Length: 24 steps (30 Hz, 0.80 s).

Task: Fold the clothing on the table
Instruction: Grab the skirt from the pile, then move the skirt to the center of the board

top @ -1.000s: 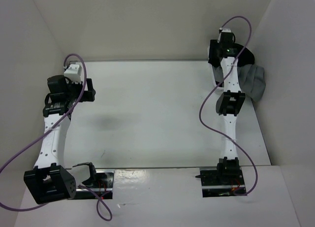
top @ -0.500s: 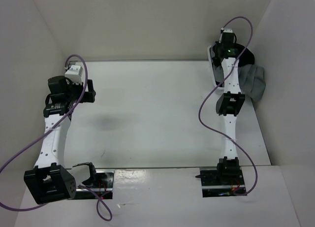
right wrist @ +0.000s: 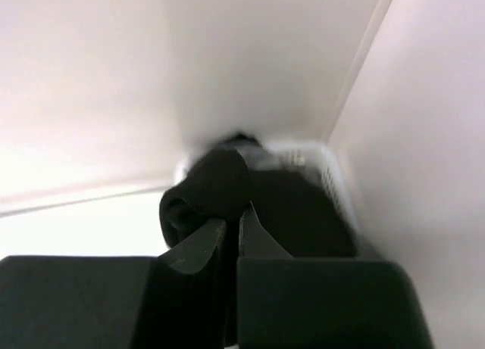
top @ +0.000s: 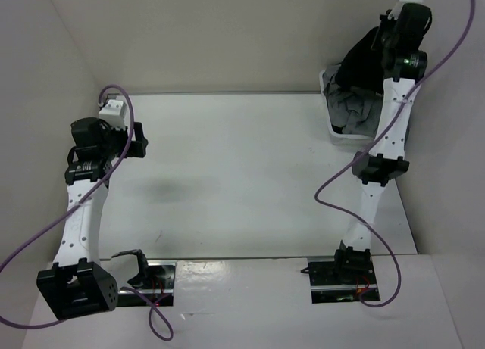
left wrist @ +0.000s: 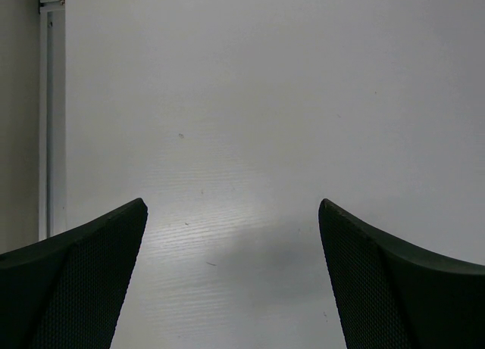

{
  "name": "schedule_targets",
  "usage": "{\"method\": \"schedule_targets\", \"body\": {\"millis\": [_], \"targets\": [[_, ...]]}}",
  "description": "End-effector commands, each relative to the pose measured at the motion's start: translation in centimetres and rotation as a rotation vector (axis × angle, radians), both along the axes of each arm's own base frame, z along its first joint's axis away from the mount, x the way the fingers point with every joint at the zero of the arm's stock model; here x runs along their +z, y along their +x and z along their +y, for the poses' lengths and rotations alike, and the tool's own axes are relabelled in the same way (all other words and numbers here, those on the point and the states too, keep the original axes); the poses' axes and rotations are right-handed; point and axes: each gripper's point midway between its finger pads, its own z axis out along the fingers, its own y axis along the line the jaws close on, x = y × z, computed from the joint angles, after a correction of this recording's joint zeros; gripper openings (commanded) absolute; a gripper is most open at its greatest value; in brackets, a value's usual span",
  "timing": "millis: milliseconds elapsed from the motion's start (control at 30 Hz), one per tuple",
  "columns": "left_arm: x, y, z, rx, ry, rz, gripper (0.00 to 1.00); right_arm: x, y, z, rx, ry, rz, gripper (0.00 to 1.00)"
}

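Right pincer (right wrist: 233, 216), clamped tight on a bunched plain black soft-fabric garment (top: 362, 57) hanging beneath it, holds it clear above the white open-topped basket (top: 331, 126) of grey garments (top: 355, 110), seemingly bound for the matte white table (top: 227, 175) for folding.

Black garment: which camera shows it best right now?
Top external: the black garment hangs from the right gripper above the basket, most of it visible. Right wrist shows only a blurred bunch at that gripper. Left wrist shows none, just table.
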Motion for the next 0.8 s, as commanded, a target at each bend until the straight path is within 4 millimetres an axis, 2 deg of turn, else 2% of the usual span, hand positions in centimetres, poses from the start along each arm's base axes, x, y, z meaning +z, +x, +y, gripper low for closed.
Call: {"method": "schedule_targets", "body": {"millis": [0,33,100,133,167,200,233,267,300,367,400,433,500,533,600,633,667,700,767], "targets": [[1.4,0.0,-0.6,-0.036,0.010,-0.056,1.00,8.0,-4.8,2.6,0.067,-0.031,-0.134,0.00],[1.4,0.0,-0.6,-0.036,0.010,-0.056,1.00,8.4,-5.3,3.6,0.091,-0.028,-0.131,0.00],[1.4,0.0,-0.6,-0.036,0.010,-0.056,1.00,10.9,-7.6,6.5,0.160,-0.050,-0.162,0.00],[1.4,0.0,-0.6,-0.036,0.010,-0.056,1.00,11.1,-8.1,7.8,0.185,-0.056,-0.154,0.00],[1.4,0.0,-0.6,-0.036,0.010,-0.056,1.00,10.6,-8.7,11.1,0.257,-0.075,-0.122,0.00],[1.4,0.0,-0.6,-0.036,0.010,-0.056,1.00,11.7,-10.2,13.0,0.300,-0.091,-0.133,0.00],[1.4,0.0,-0.6,-0.036,0.010,-0.056,1.00,11.6,-11.0,15.0,0.346,-0.105,-0.118,0.00],[1.6,-0.2,-0.6,-0.036,0.012,-0.065,1.00,9.9,-11.8,19.1,0.447,-0.128,-0.053,0.00],[1.6,-0.2,-0.6,-0.036,0.012,-0.065,1.00,10.1,-13.5,21.6,0.539,-0.132,-0.046,0.00],[2.0,-0.3,-0.8,-0.044,0.011,-0.074,1.00,7.2,-15.1,25.6,0.682,-0.125,0.059,0.00],[2.0,-0.3,-0.8,-0.044,0.011,-0.075,1.00,6.7,-16.7,28.6,0.801,-0.103,0.076,0.02],[2.0,-0.3,-0.8,-0.044,0.011,-0.075,1.00,5.6,-17.4,29.6,0.850,-0.089,0.115,0.23],[2.0,-0.3,-0.9,-0.053,0.007,-0.075,1.00,4.1,-18.3,30.4,0.912,-0.060,0.179,0.54],[2.0,-0.3,-0.9,-0.053,0.007,-0.075,1.00,3.4,-18.1,30.3,0.903,-0.061,0.201,0.69],[2.3,-0.5,-1.4,-0.072,0.001,-0.086,1.00,1.6,-17.0,29.2,0.828,-0.045,0.264,0.73],[2.3,-0.5,-1.4,-0.072,0.001,-0.086,1.00,0.3,-15.9,27.8,0.753,-0.053,0.299,0.74],[2.2,-0.6,-1.6,-0.083,-0.006,-0.079,1.00,-0.1,-14.8,26.8,0.711,-0.048,0.299,0.74],[2.0,-0.8,-1.9,-0.103,-0.006,-0.073,1.00,-1.1,-13.8,23.9,0.617,-0.036,0.324,0.74],[2.3,-0.9,-2.5,-0.137,-0.022,-0.074,1.00,-1.6,-12.2,20.7,0.513,-0.037,0.316,0.77]]}}
